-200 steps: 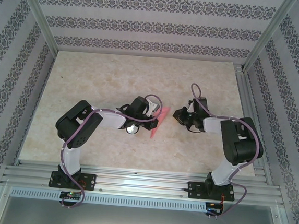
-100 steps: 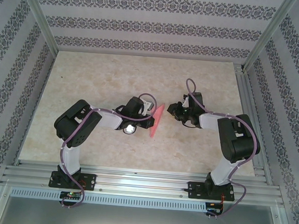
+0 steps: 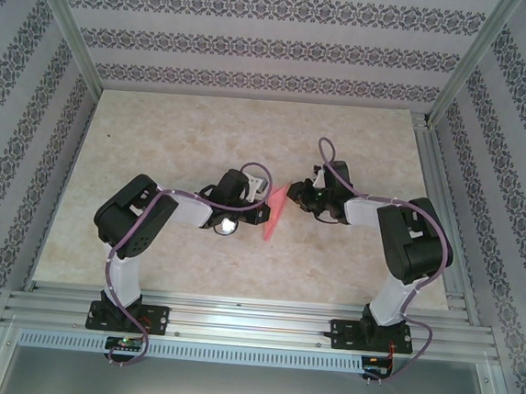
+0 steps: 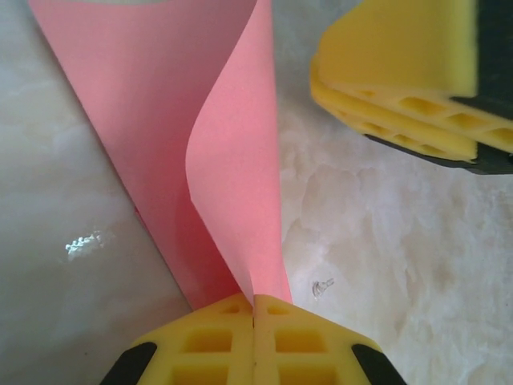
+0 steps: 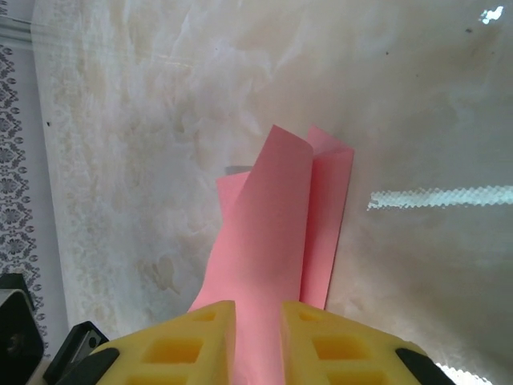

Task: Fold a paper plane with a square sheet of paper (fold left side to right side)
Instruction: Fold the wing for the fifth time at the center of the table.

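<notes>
Pink paper, mid-bench, is clenched in my left gripper; right gripper has moved in to fold, grip unclear.

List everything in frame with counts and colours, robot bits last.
paper: 1, pink-red, folded and curling, mid-table between the two grippers
table: 1, beige marbled, under everything
walls: 3, pale with dark patterned bands, left, back and right of the table
frame rails: several, silver aluminium, along the near edge and up the corners
cables: 2, purple, one along each arm
left arm: 1, black and white, base on the near rail
right arm: 1, black and white, base on the near rail
left gripper: 1, yellow fingers, jaws shut on the paper
right gripper: 1, yellow fingers, jaws apart with paper beyond the fingertips
</notes>
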Robot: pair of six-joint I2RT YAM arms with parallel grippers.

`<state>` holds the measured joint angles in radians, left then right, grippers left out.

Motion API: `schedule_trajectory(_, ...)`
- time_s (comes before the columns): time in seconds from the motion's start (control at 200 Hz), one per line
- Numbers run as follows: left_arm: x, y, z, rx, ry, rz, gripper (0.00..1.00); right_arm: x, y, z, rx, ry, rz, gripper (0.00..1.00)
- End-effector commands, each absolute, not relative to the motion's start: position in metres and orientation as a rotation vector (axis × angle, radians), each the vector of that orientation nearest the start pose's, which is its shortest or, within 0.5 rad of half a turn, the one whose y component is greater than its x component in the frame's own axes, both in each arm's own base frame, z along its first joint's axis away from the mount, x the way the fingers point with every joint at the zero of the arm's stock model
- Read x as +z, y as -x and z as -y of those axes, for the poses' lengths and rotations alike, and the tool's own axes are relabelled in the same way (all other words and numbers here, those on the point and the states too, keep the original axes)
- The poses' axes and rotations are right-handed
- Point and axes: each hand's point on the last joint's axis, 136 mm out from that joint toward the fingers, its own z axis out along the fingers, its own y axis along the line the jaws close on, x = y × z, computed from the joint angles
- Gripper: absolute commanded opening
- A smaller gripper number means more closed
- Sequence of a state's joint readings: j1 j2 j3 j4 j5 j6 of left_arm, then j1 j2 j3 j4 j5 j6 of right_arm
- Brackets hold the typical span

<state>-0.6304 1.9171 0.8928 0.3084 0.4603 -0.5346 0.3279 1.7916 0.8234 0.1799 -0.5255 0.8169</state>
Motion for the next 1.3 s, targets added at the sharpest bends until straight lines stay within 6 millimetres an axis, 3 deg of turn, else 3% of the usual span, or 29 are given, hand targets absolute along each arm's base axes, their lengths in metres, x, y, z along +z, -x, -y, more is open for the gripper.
schedule_trajectory(0.0,0.054,-0.33,0.34,-1.156,-0.396,-2.366,0.02,0.041,-0.375,-0.227,1.169,-0.324,-2.515,0.18)
schedule_trajectory(0.41,0.054,-0.314,0.359,-1.216,-0.421,-2.377,0.02,0.027,-0.366,-0.219,1.155,-0.375,-2.519,0.18)
schedule_trajectory(0.63,0.045,-0.307,0.362,-1.199,-0.424,-2.406,0.02,0.032,-0.363,-0.214,1.177,-0.384,-2.481,0.23)
schedule_trajectory(0.879,0.029,-0.307,0.351,-1.144,-0.347,-2.446,0.01,0.045,-0.361,-0.191,1.105,-0.385,-2.463,0.25)
schedule_trajectory(1.044,0.025,-0.308,0.349,-1.13,-0.327,-2.458,0.01,0.051,-0.354,-0.194,1.119,-0.364,-2.463,0.22)
schedule_trajectory(1.294,0.021,-0.305,0.347,-1.126,-0.314,-2.476,0.01,0.067,-0.337,-0.22,1.182,-0.301,-2.464,0.18)
